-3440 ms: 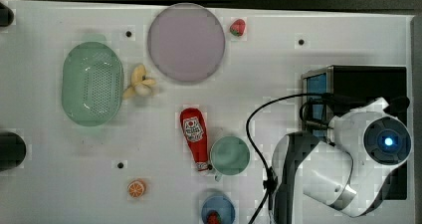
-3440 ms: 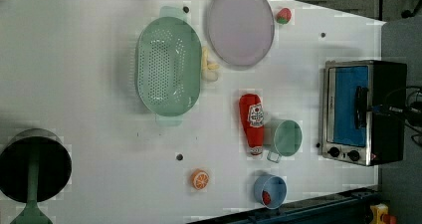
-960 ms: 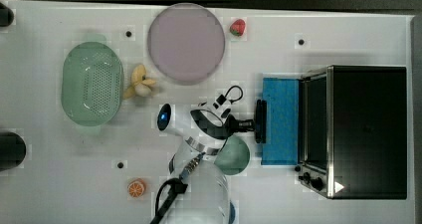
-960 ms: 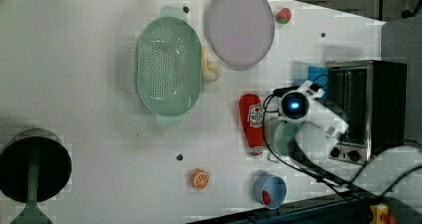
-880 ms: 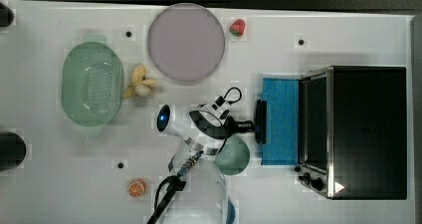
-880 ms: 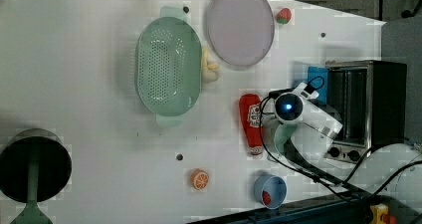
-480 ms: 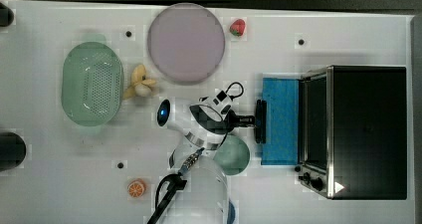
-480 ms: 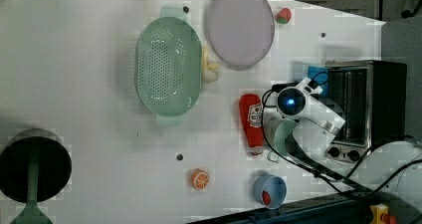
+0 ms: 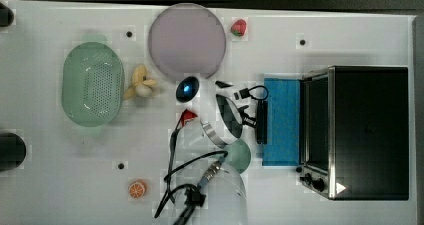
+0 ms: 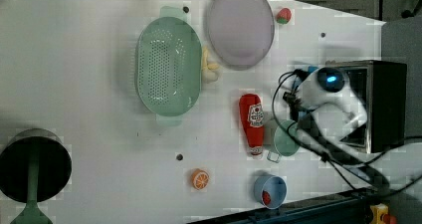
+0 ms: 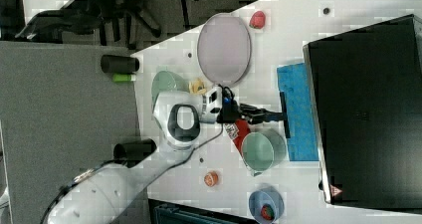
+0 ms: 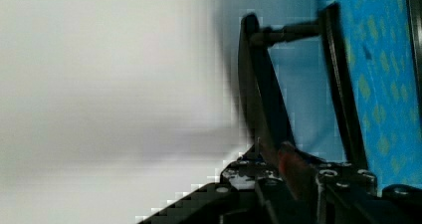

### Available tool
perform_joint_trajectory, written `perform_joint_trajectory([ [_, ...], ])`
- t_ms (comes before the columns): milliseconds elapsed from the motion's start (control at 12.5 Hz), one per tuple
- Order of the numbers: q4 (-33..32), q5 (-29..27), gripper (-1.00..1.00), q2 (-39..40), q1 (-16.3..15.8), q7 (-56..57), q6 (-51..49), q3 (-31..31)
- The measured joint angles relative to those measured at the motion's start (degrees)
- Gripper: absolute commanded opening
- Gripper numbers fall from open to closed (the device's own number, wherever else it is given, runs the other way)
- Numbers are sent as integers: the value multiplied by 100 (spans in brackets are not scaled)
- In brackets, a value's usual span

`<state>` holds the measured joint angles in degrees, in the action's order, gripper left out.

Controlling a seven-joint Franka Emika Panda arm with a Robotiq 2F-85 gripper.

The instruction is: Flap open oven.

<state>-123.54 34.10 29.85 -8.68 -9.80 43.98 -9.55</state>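
The black boxy oven stands at the top view's right, its knobs on the silver front. Its blue-tinted glass door lies flapped down flat on the white table. The black bar handle runs along the door's outer edge. My gripper reaches steeply down from the top view's left and is shut on this handle. In the right view the gripper meets the handle near its middle. The wrist view shows the handle running into my gripper, beside the blue door.
A green cup sits just under my wrist beside the door. A red ketchup bottle lies close by. Farther off are a purple plate, a green colander, a strawberry, an orange slice and a blue cup.
The door, shut a few seconds ago, has lain flat open through the last second. My wrist has turned and moved down and away from the oven while the gripper stays on the handle.
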Motion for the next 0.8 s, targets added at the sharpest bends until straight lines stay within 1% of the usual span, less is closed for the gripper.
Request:
perform_joint_trajectory([
  [240,11,-1897,-65,-776,-2,-3,73,32],
  [320,11,-2335,-65,-1119,-11,-3,36,64],
  [400,11,-2565,-65,-1511,-6,-3,-109,127],
  [480,67,-2613,-65,-1907,-54,-3,-277,145],
  [640,246,-2873,-65,-2672,-207,-3,-739,89],
  [800,448,-2907,-65,-3328,-226,-3,-1410,54],
])
